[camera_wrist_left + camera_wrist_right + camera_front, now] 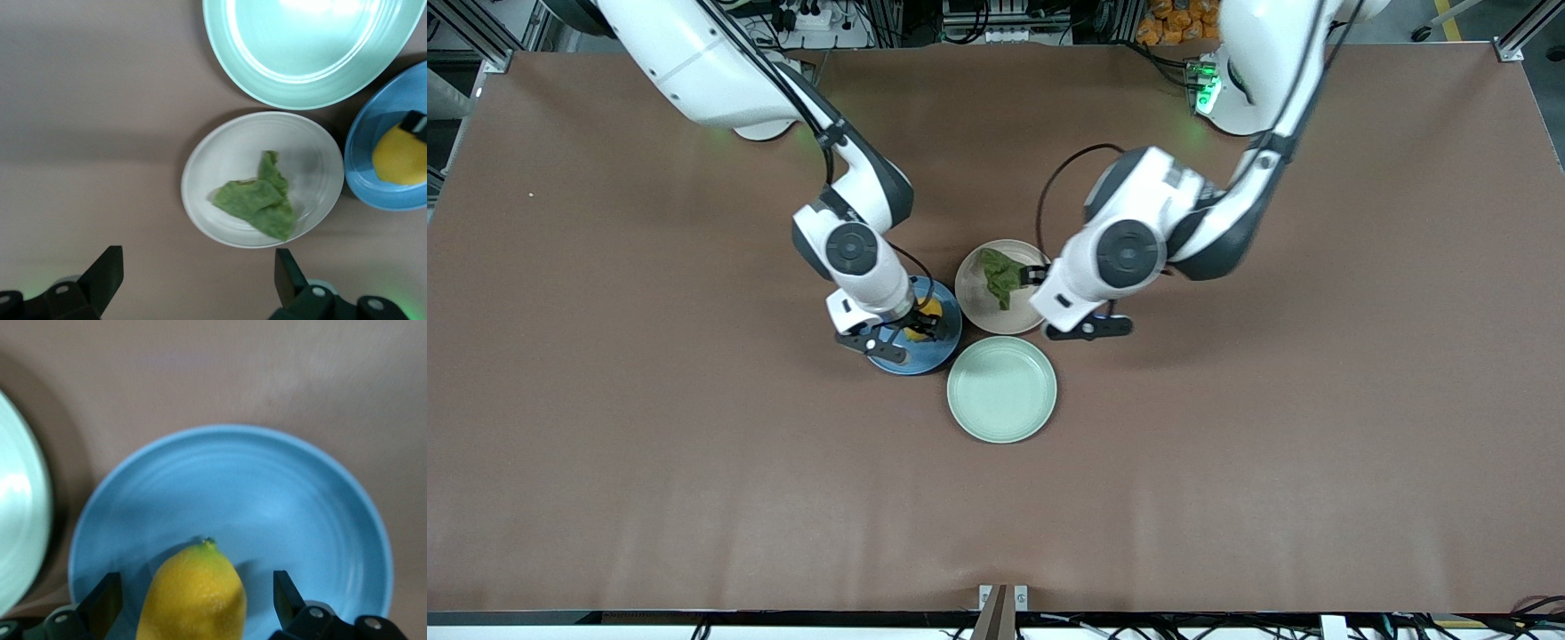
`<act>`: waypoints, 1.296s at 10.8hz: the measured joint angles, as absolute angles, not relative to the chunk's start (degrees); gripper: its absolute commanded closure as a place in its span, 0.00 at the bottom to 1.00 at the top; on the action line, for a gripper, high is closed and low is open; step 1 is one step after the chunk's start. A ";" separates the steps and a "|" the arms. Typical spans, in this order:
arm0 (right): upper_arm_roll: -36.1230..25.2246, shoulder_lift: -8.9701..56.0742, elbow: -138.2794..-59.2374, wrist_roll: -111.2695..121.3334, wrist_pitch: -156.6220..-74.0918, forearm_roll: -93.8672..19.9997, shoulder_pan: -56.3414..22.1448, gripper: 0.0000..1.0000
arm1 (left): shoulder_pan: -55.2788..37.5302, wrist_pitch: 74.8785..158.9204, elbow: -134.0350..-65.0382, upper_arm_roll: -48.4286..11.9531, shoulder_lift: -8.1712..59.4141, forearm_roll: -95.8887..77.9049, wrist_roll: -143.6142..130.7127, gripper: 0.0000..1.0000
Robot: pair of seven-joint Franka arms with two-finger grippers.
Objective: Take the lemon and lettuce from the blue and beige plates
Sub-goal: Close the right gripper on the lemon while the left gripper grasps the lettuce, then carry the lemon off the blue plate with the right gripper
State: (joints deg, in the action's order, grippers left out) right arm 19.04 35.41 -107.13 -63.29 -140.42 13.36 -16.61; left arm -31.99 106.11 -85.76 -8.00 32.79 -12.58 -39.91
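Front view showed nothing lifted yet: my right gripper [919, 324] hung spread around the lemon [193, 595] on the blue plate [320, 520], my left gripper [193, 283] spread near the lettuce [260, 203] lying on the beige plate [220, 160]. Both grasps remained.

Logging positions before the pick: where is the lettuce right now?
The lettuce lies on the beige plate, beside the blue plate holding the lemon, with the open left pincer still above and short of it.
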 measured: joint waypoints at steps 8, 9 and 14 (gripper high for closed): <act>21.21 36.28 -105.59 -64.52 -136.63 16.58 -16.06 1.00 | -34.64 117.15 -88.58 -7.73 38.98 -12.64 -42.02 0.00; 21.44 34.93 -104.13 -61.47 -133.14 16.62 -14.53 1.00 | -35.09 118.19 -89.13 -7.77 39.44 -13.00 -42.13 0.00; 17.96 24.95 -101.03 -34.28 -121.20 13.04 -2.61 1.00 | -36.86 124.41 -90.82 -7.86 41.90 -15.30 -43.21 0.00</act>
